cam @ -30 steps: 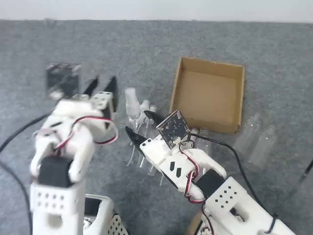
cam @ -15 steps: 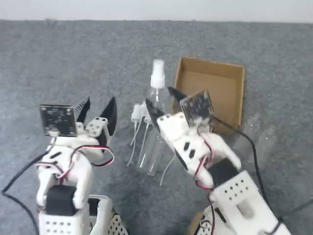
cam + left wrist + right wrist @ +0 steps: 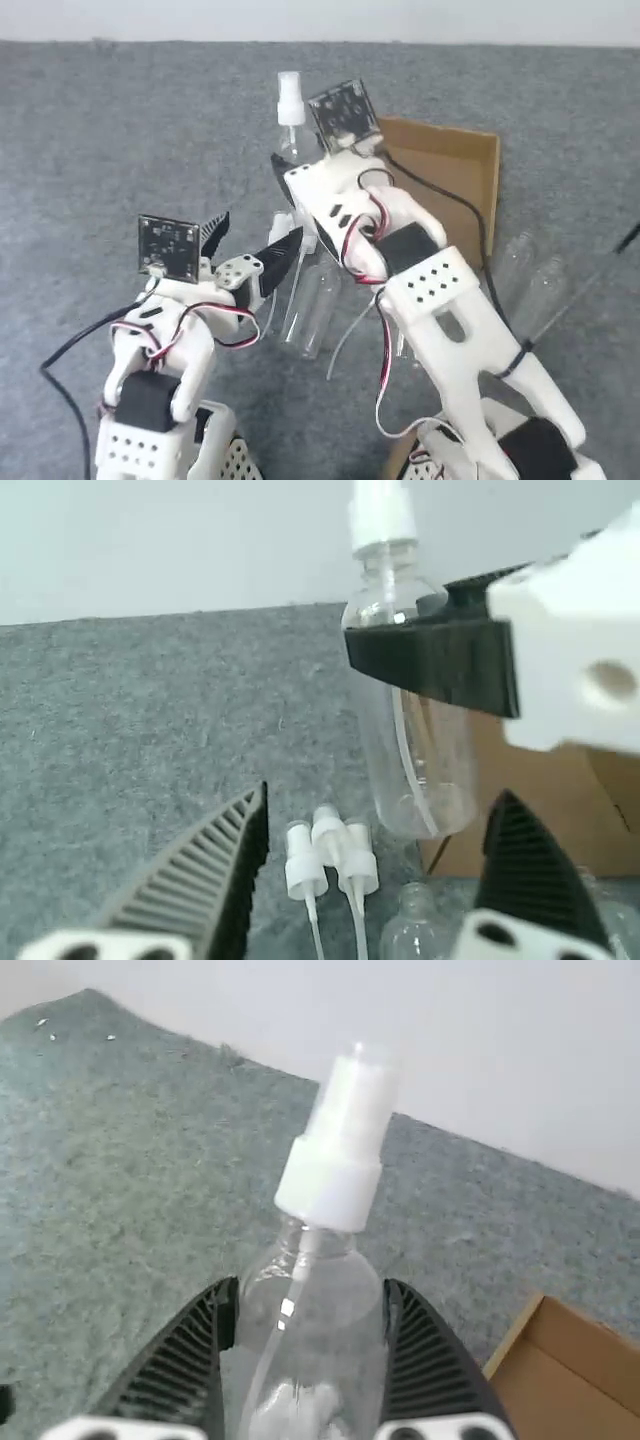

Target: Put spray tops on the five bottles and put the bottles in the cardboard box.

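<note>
My right gripper is shut on a clear bottle that carries a white spray top. It holds the bottle upright in the air beside the cardboard box. In the right wrist view the bottle stands between the black fingers. My left gripper is open and empty, well above the loose spray tops. The left wrist view shows the held bottle ahead of my left gripper. A bare bottle lies on the carpet.
Two more clear bottles lie on the grey carpet right of the box. Cables trail from both arms. The arms' white bases stand at the near edge.
The right arm has lifted the bottle with its spray top up and away toward the box's far left. The left arm has swung right toward the loose spray tops.
</note>
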`<action>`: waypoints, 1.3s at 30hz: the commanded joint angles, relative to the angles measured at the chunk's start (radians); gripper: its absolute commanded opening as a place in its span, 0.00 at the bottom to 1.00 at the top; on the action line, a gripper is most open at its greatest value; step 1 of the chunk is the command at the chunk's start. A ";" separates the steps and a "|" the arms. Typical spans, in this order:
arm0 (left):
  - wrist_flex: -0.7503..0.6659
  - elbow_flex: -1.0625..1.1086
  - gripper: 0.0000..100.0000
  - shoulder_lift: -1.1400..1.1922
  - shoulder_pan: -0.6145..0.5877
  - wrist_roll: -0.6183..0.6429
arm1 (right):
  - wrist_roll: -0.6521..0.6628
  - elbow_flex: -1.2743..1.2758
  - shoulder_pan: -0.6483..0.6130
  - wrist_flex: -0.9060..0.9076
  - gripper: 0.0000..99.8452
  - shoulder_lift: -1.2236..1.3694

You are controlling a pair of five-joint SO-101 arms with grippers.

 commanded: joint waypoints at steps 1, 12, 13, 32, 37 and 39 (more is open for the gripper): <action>-0.092 0.031 0.33 -0.006 0.002 0.000 | -0.011 -0.183 -0.065 0.157 0.01 -0.024; -0.098 0.041 0.33 -0.006 -0.006 -0.002 | -0.005 -0.203 -0.153 0.355 0.01 -0.157; -0.098 0.041 0.33 -0.006 -0.006 -0.002 | -0.005 -0.201 -0.153 0.364 0.01 -0.166; -0.095 0.042 0.33 -0.006 -0.008 -0.002 | -0.003 -0.209 -0.039 0.438 0.01 -0.199; -0.115 0.061 0.33 -0.006 -0.008 -0.003 | -0.003 -0.209 0.007 0.478 0.01 -0.200; -0.126 0.068 0.33 -0.006 -0.006 -0.003 | -0.003 -0.209 0.008 0.479 0.01 -0.200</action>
